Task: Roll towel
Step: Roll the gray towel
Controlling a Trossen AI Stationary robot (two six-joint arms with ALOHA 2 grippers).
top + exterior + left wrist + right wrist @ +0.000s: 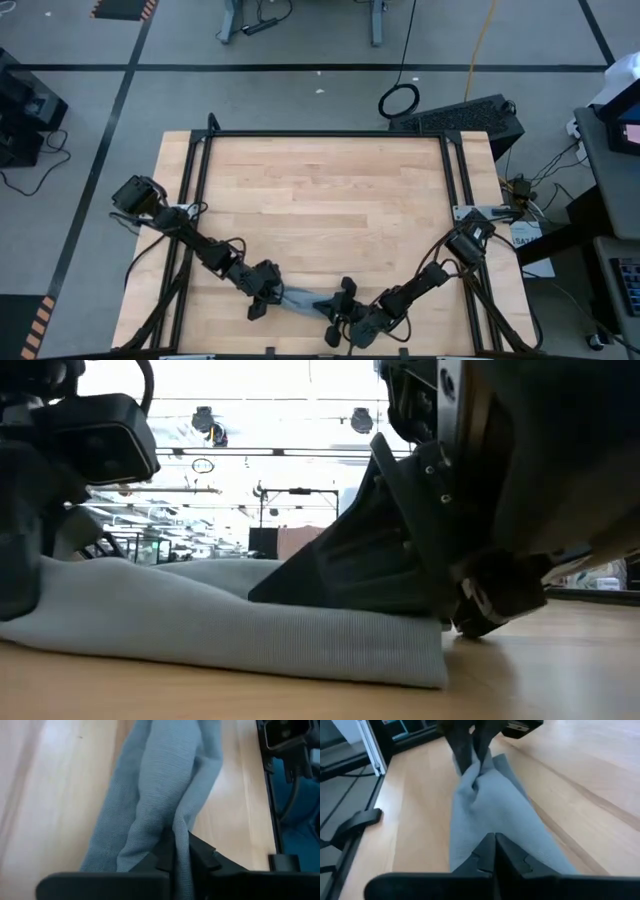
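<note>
**Left hand pinched on towel, right hand shut on top of it, near edge of worktop**

I have the left hand (268, 296) clamped on one end of the towel (302, 299) and the right hand (345, 312) shut empty on top of the cloth; the cloth lies bunched between them. I judge this the gather before rolling. Next move needs one end turned over the other, keeping tension. The worktop (330, 200) edge is just behind both hands; open wood lies ahead of them.

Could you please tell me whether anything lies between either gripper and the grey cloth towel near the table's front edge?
Nothing visible does. The left gripper is shut directly on an end of the bunched grey cloth towel, and the right gripper is shut empty, directly on top of the cloth.
</note>
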